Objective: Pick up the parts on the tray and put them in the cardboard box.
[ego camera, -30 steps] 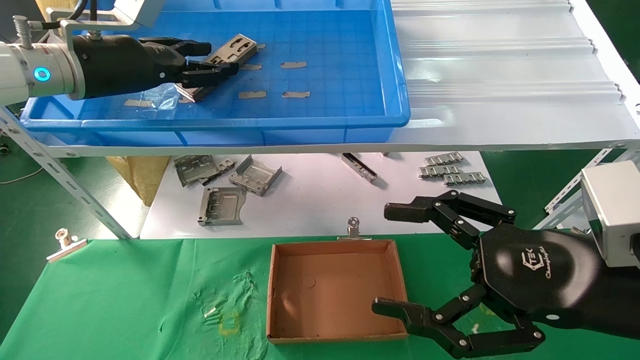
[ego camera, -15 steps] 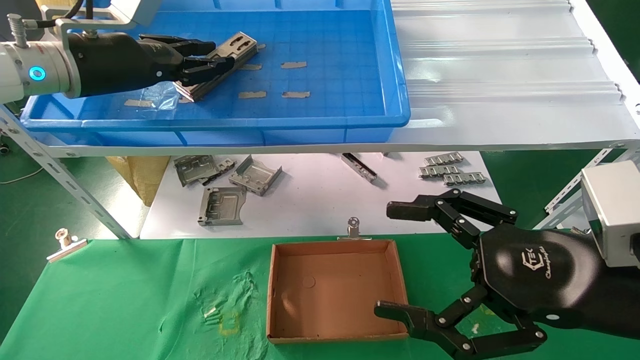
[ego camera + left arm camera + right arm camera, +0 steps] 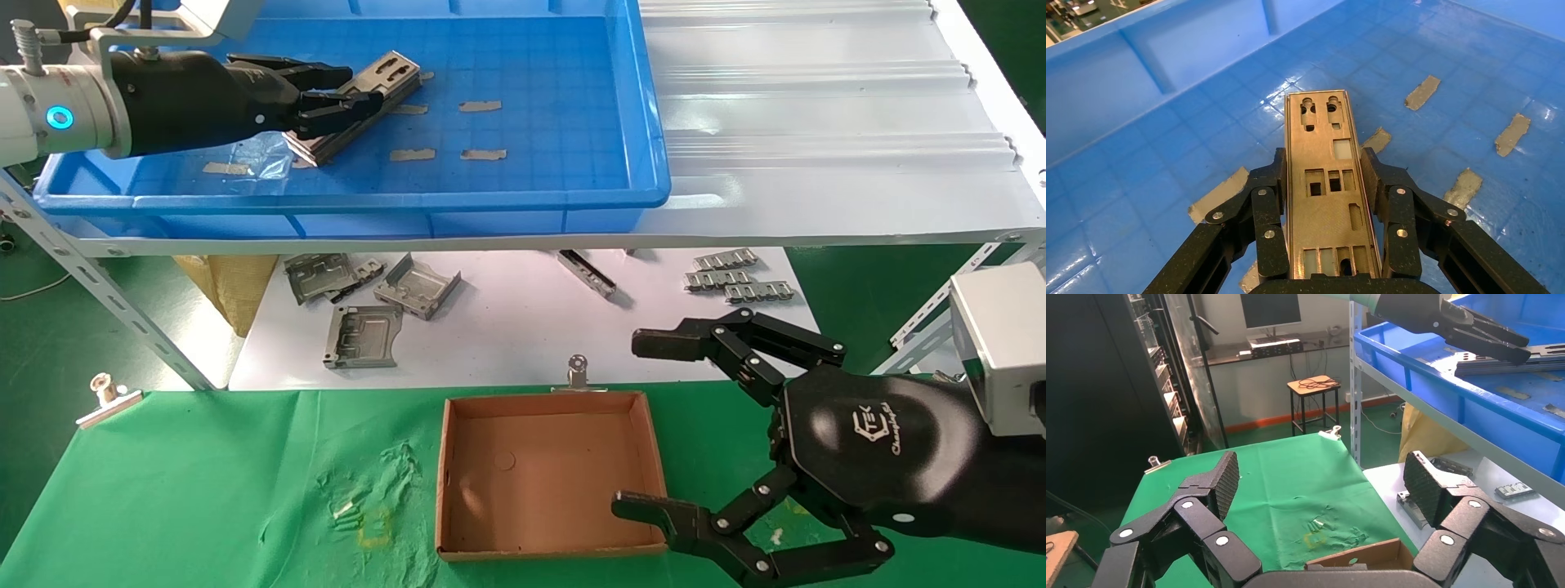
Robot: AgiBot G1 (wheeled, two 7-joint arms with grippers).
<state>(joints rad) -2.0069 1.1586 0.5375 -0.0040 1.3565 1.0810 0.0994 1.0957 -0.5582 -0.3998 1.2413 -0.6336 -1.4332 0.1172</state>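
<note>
Head view: left gripper (image 3: 343, 91) sits upper left inside the tray (image 3: 523, 175), fingers clamped on a part (image 3: 377, 82) — the cardboard box (image 3: 546, 472) is bottom centre, with the right gripper (image 3: 645, 429) spread wide beside it.

Left wrist view: fingers (image 3: 1386, 202) grip the part's long edges.

Right wrist view: pads (image 3: 1422, 484) far apart — box corner between them.

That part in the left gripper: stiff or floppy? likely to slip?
Probably stiff: the part juts straight past the left gripper without sagging. Likely light, being full of cutouts. Slip is possible: bare metal, pinched only along its long sides by the fingers.
</note>
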